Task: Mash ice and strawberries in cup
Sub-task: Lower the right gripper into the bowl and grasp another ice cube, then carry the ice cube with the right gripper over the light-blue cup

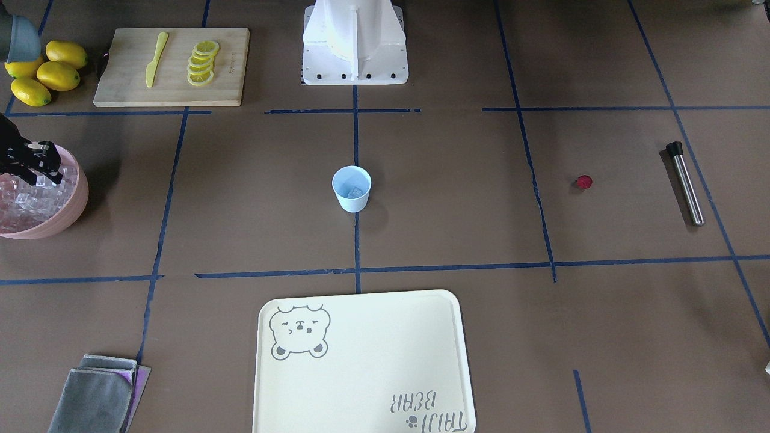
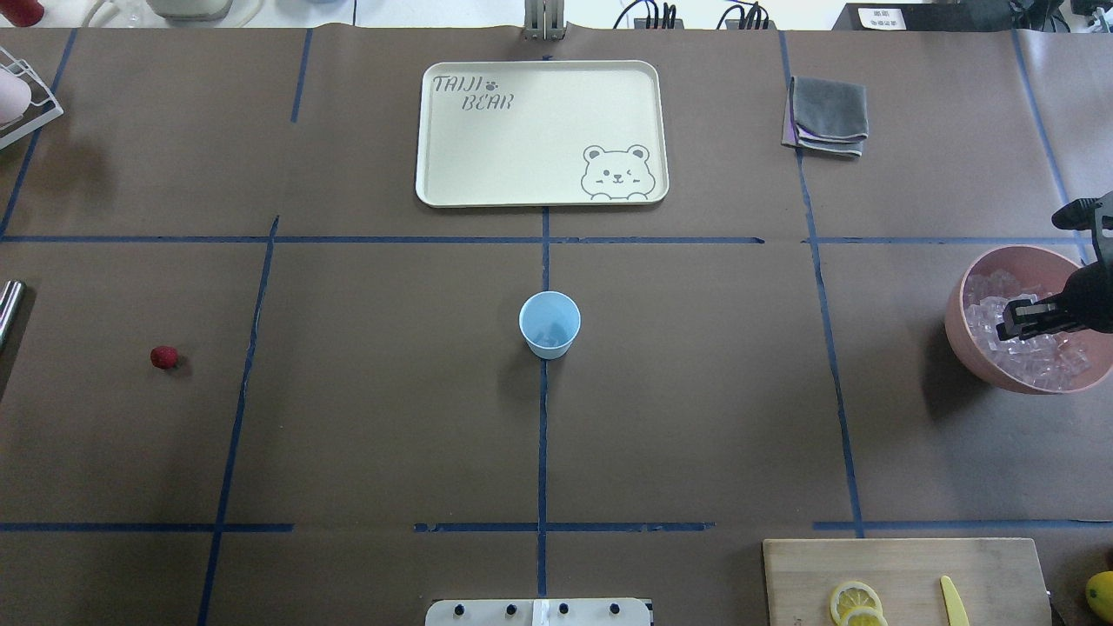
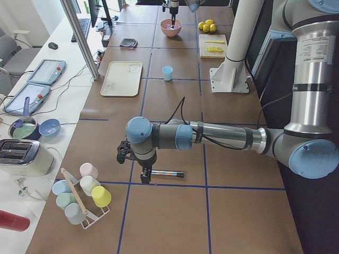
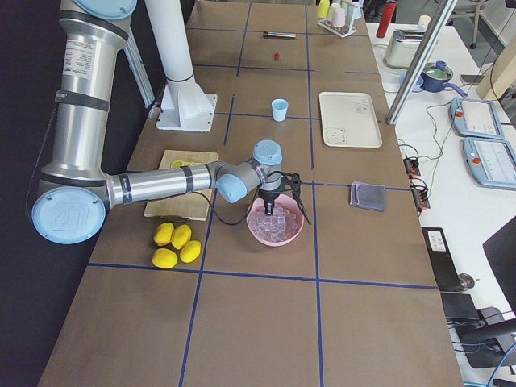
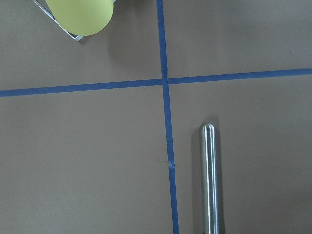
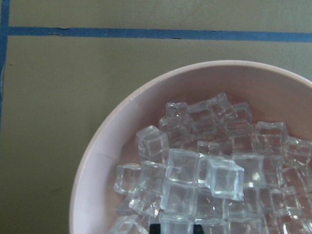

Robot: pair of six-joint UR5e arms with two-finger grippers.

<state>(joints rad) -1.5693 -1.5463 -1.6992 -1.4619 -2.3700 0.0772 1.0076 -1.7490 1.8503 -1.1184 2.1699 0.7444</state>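
Note:
The pale-blue cup (image 1: 351, 187) stands upright at the table's centre, also in the overhead view (image 2: 549, 323), with ice (image 1: 355, 192) in its bottom. The dark-red strawberry (image 1: 584, 181) lies alone on the table on my left side (image 2: 163, 356). My right gripper (image 2: 1019, 319) is down in the pink bowl (image 2: 961, 304) of ice cubes (image 6: 204, 175), its fingertips (image 6: 155, 228) close around one cube. My left gripper (image 3: 144, 177) hangs over a steel muddler (image 5: 209, 180). It shows only in the side view, and it is open.
A cream tray (image 2: 452, 187) lies beyond the cup. A cutting board (image 1: 120, 90) holds lemon slices (image 1: 201, 63) and a yellow knife (image 1: 155, 60), with whole lemons (image 1: 48, 75) beside it. A grey cloth (image 2: 826, 113) lies far right. A rack of cups (image 3: 85, 196) stands at the left end.

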